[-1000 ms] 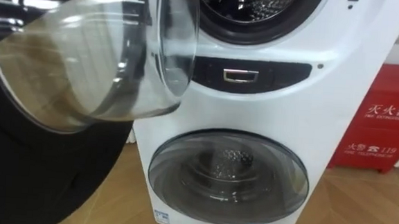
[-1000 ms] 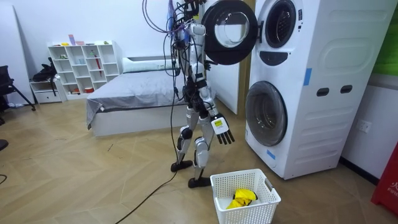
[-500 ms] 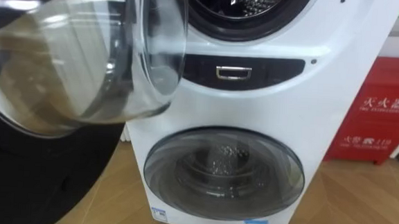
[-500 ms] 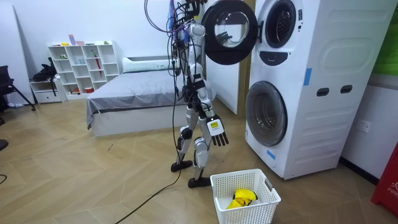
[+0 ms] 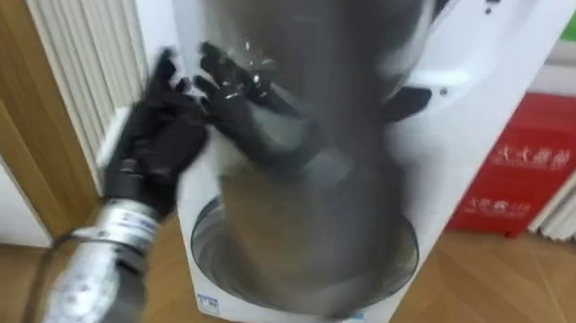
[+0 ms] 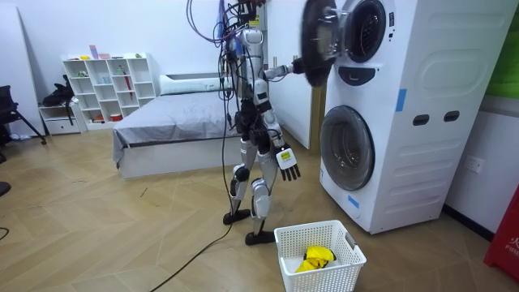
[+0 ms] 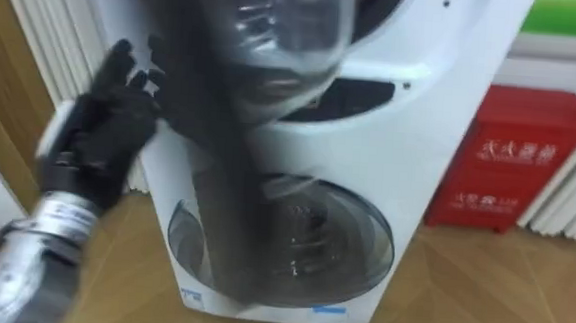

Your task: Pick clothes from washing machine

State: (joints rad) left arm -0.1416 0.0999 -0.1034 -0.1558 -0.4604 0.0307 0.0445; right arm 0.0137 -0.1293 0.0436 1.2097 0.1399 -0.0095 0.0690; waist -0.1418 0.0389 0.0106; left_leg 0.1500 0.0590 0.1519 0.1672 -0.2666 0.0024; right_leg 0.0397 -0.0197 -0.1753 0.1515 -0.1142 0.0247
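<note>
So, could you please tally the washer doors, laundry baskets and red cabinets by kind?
Washer doors: 2, the upper door open, the lower door shut
Laundry basket: 1
Red cabinet: 1
Total: 4

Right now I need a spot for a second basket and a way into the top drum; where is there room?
Bare floor lies between the bed and the basket, to the room view's left of the robot. The top opening is crowded: the door stands edge-on across it, with the left hand open at its edge.
</note>
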